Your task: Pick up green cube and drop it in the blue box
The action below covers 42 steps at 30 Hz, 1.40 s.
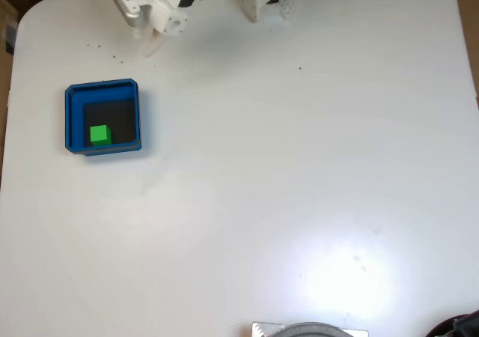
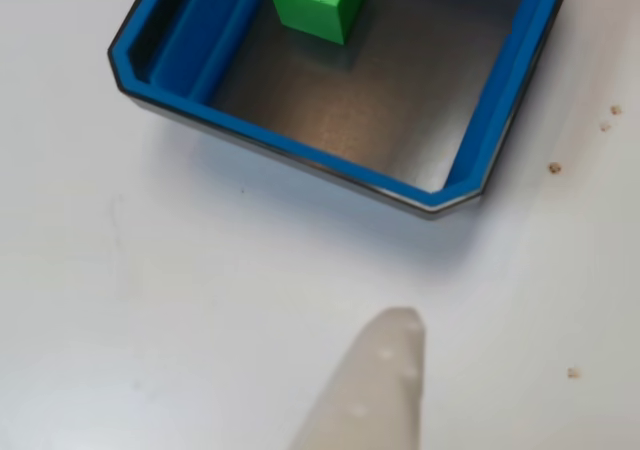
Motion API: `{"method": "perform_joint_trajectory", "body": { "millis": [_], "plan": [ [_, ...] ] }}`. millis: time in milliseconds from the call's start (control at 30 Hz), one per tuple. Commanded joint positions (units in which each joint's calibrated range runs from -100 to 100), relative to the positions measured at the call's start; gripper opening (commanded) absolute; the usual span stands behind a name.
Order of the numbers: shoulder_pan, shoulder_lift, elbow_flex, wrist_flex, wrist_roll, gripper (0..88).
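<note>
The green cube (image 1: pixel 99 134) sits on the black floor of the blue box (image 1: pixel 73 120) at the fixed view's left, so the drop looks done. The gripper (image 1: pixel 153 28) hangs at the upper left, empty; whether its claw is apart or together I cannot tell.

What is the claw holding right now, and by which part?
Nothing. The green cube lies loose on the floor of the blue box, and the claw is off by the table's far edge, apart from both.
</note>
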Motion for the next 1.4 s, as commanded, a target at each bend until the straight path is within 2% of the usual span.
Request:
{"method": "perform_joint_trajectory", "body": {
  "millis": [0,233,1033,1167,1367],
  "plan": [
    [-0.6,-7.5,3.7,-1.2,0.1,22.4],
    [-0.6,-13.4,11.6,-1.4,0.1,18.8],
    [-0.7,-70.5,54.8,-1.6,0.2,18.6],
    [-2.2,-71.7,57.5,-3.1,0.2,18.6],
    [-2.7,-71.7,63.2,-12.7,0.2,18.6]
  ]
}}
